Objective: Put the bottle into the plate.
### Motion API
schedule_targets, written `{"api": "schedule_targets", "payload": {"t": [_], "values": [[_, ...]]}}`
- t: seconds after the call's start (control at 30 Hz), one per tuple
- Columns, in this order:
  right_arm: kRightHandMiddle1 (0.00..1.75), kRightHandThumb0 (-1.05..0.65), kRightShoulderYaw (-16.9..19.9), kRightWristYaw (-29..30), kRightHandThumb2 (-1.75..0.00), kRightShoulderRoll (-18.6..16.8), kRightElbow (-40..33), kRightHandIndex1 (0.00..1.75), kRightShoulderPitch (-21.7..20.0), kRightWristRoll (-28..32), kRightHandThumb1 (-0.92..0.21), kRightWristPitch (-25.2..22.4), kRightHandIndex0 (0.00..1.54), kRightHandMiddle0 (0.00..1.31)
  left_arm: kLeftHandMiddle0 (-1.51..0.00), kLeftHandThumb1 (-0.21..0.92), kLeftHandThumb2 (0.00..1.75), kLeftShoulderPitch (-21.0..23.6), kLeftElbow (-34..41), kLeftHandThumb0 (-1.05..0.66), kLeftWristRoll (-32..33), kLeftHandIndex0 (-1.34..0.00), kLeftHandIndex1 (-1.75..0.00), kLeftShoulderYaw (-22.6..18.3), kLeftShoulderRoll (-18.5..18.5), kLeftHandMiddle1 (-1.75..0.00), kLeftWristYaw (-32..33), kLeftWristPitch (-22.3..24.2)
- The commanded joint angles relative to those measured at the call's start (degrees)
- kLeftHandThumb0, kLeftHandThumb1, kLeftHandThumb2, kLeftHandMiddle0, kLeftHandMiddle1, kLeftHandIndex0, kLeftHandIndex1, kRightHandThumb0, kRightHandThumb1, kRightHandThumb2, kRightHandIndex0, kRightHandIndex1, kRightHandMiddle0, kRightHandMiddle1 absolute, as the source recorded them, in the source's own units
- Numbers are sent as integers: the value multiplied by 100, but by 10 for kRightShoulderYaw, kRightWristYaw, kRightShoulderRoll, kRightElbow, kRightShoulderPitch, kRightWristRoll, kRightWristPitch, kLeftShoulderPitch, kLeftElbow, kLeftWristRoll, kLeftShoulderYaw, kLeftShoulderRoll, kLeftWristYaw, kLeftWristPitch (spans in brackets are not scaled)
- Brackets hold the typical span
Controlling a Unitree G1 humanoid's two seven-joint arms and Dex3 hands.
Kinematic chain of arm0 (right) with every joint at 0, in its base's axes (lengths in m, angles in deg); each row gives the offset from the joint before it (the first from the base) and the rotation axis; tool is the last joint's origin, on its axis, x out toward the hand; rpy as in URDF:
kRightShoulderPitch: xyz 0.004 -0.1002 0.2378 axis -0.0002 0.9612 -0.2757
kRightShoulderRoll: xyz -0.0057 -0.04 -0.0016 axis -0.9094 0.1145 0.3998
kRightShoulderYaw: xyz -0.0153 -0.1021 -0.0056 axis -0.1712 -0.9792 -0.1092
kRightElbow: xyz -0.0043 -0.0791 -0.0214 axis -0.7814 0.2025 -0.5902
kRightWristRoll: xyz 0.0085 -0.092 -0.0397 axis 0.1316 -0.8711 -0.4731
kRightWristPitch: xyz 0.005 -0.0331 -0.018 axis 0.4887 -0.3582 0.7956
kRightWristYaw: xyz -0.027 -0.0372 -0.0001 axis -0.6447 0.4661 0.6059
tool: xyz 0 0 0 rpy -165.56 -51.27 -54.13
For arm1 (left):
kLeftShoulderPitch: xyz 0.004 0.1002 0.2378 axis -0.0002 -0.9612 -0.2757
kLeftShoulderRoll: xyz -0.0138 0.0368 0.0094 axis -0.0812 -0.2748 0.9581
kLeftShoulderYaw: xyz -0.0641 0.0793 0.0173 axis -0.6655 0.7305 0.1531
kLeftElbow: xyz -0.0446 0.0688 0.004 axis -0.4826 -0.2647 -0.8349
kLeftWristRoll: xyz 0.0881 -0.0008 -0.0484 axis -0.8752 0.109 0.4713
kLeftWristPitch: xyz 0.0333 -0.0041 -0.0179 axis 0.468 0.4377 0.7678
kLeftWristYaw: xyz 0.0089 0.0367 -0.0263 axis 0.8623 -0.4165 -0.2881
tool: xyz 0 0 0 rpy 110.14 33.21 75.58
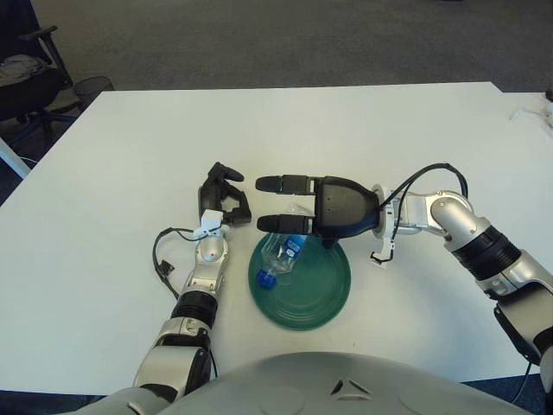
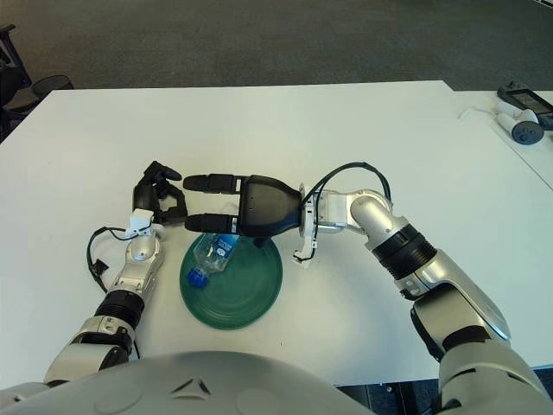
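A clear plastic bottle (image 1: 281, 255) with a blue cap and blue label lies on its side in the left part of the green plate (image 1: 315, 294). The plate sits on the white table near its front edge. My right hand (image 1: 264, 204) hovers over the plate's far left rim, just above the bottle. Its fingers are stretched out to the left and spread, and hold nothing. The bottle's upper end is partly hidden under the hand. My left hand (image 1: 226, 197) shows just left of the plate with loosely bent fingers, holding nothing.
A black cable (image 1: 162, 258) loops on the table beside my left forearm. A black cable hangs from my right wrist (image 1: 380, 251). Small devices (image 2: 521, 112) lie at the table's far right. An office chair (image 1: 26, 78) stands beyond the far left corner.
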Motion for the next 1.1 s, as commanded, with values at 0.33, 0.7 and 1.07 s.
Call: {"api": "schedule_targets", "payload": {"t": [0.33, 0.7, 1.07], "values": [[41, -36, 69, 1, -101, -37, 131, 0, -92, 189, -53, 32, 0, 0, -78, 7, 160, -32, -11, 0, -5, -57, -175, 4, -11, -175, -17, -11], [101, -31, 124, -10, -91, -139, 316, 13, -93, 474, -67, 113, 34, 10, -78, 9, 157, -25, -36, 0, 12, -55, -175, -6, -1, -173, -23, -16], [133, -18, 200, -163, -70, -205, 294, 114, -40, 855, -73, -3, 38, 34, -82, 5, 162, -36, -8, 0, 9, -59, -175, -3, 1, -171, -18, -1]]}}
